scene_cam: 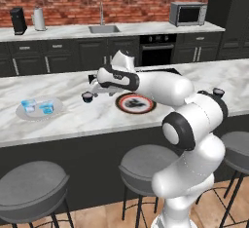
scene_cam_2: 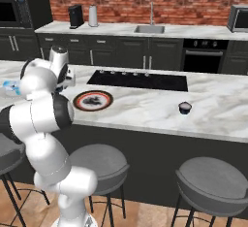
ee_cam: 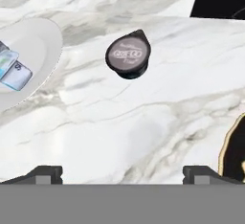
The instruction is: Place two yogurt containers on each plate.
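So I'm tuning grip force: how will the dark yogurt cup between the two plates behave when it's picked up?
The dark yogurt cup looks tiny and squat, so it is probably light and unlikely to tip. Its smooth rounded body may slip or skid on the glossy marble counter if nudged. The open gripper has room to straddle it; its pale foil-like top probably dents easily.
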### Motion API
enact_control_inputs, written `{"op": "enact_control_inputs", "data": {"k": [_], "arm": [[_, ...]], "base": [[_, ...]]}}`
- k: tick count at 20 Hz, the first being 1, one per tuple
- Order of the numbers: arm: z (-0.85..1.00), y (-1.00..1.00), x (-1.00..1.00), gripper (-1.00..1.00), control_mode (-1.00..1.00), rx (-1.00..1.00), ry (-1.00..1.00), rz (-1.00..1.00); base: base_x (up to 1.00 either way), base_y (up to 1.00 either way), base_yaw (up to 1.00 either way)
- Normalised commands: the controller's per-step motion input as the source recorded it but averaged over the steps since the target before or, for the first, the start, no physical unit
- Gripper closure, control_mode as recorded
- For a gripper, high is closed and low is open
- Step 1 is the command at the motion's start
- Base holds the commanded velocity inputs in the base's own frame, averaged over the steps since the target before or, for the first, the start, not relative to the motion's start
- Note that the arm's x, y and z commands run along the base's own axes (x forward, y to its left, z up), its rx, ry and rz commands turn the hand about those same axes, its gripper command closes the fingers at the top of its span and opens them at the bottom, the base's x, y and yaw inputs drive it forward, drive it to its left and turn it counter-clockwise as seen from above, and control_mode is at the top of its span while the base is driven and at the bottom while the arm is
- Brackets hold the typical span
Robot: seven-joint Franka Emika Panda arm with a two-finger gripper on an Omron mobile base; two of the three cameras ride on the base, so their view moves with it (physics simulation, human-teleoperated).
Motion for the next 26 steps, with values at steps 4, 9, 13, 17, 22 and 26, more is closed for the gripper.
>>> {"op": "enact_control_inputs", "data": {"k": [4, 9, 13, 17, 22, 26], "arm": [[-0.05, 0.39, 0.11, -1.00, -1.00, 0.00, 0.06, 0.00], [-0.02, 0.25, 0.06, -1.00, -1.00, 0.00, 0.00, 0.00], [-0.17, 0.10, 0.03, -1.00, -1.00, 0.00, 0.00, -0.03], [-0.13, 0.09, 0.07, -1.00, -1.00, 0.00, 0.00, -0.06], [-0.19, 0.07, 0.17, -1.00, -1.00, 0.00, 0.00, -0.05], [-0.17, 0.08, 0.22, -1.00, -1.00, 0.00, 0.00, -0.02]], "base": [[0.00, 0.00, 0.00], [0.00, 0.00, 0.00], [0.00, 0.00, 0.00], [0.00, 0.00, 0.00], [0.00, 0.00, 0.00], [0.00, 0.00, 0.00]]}}
